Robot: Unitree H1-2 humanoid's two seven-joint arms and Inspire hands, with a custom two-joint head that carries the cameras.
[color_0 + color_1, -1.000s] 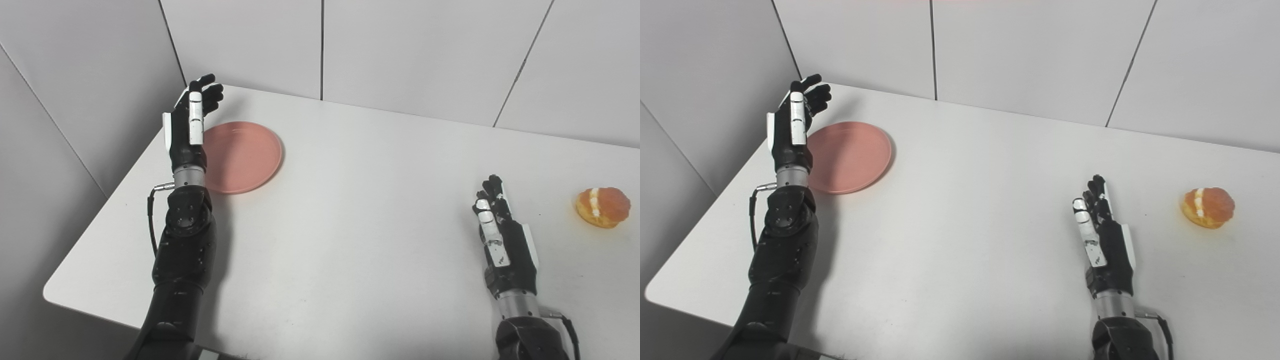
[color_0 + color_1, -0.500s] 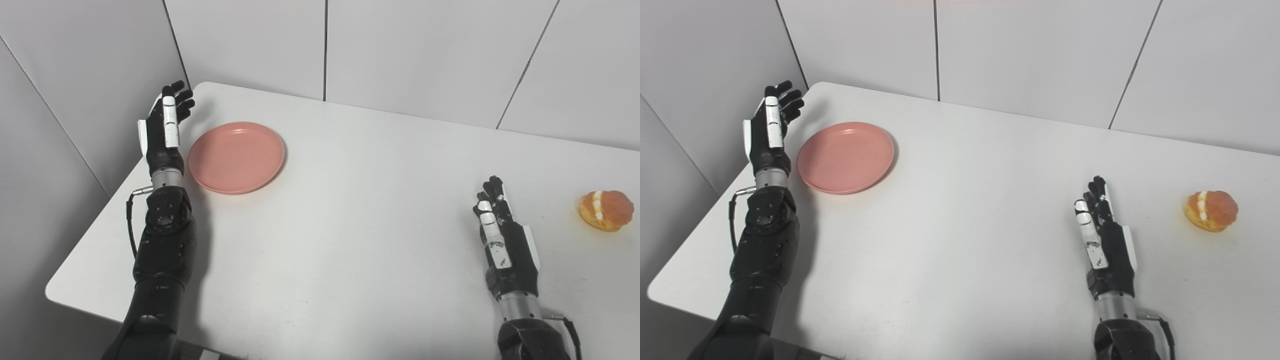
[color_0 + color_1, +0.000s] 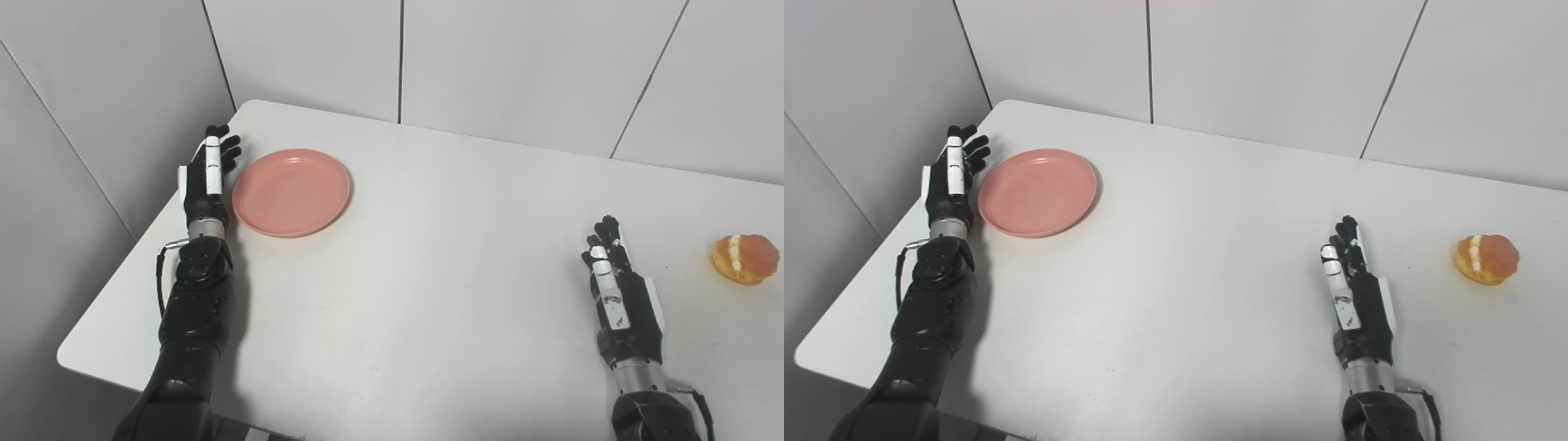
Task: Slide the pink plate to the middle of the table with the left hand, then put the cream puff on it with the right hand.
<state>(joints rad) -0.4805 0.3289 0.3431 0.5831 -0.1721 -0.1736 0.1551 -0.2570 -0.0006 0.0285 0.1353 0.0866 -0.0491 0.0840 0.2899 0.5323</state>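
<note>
The left hand (image 3: 207, 177), fingers spread and empty, stands edge-on just beside the plate's (image 3: 291, 192) outer rim at the table's (image 3: 429, 257) far left corner, poised to begin the slide. The next move, it appears, calls for a sideways push toward the centre. The round plate lies flat, with no long axis. The right hand (image 3: 621, 294), open, waits well short of the puff (image 3: 745, 258), whose cream seam runs roughly upright.
</note>
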